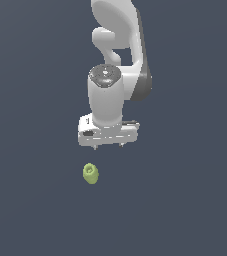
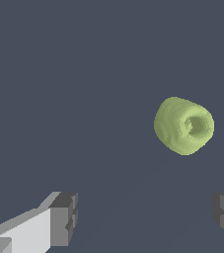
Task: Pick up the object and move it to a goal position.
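The object (image 1: 90, 173) is a small yellow-green stubby lump with a ring-like dimple, lying on the dark grey floor. It also shows in the wrist view (image 2: 183, 125). My gripper (image 1: 108, 145) hangs above the floor, behind the object and a little toward the exterior view's right of it. The jaws stand wide apart and hold nothing. In the wrist view the gripper (image 2: 144, 217) shows two dark grey fingertips (image 2: 64, 217), and the object lies ahead of them, apart from both, closer to the one at the picture's right edge.
The white arm (image 1: 119, 55) rises behind the gripper toward the top of the exterior view. The dark grey floor (image 1: 185, 200) spreads in all directions.
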Motion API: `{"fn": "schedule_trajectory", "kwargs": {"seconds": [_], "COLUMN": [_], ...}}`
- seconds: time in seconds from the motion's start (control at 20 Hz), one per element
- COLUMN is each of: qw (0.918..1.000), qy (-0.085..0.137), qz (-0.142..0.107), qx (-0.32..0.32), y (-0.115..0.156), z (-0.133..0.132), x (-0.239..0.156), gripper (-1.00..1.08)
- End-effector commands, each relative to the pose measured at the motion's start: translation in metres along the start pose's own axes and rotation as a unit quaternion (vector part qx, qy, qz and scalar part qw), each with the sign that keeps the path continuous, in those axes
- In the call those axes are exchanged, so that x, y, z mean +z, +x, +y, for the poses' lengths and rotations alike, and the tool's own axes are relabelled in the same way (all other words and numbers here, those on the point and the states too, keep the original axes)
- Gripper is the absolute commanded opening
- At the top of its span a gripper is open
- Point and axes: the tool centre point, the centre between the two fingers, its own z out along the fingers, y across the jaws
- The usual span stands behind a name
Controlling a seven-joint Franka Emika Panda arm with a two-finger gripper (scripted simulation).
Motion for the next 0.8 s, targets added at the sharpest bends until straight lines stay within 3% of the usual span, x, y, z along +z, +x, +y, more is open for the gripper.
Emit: {"fn": "schedule_trajectory", "kwargs": {"seconds": [0.0, 0.75], "qw": [0.9998, 0.9910], "qy": [0.000, 0.004], "qz": [-0.002, -0.014], "qx": [-0.020, -0.133], "y": [0.009, 0.047], "z": [0.011, 0.076], "x": [0.007, 0.053], "gripper": [1.00, 1.00]}}
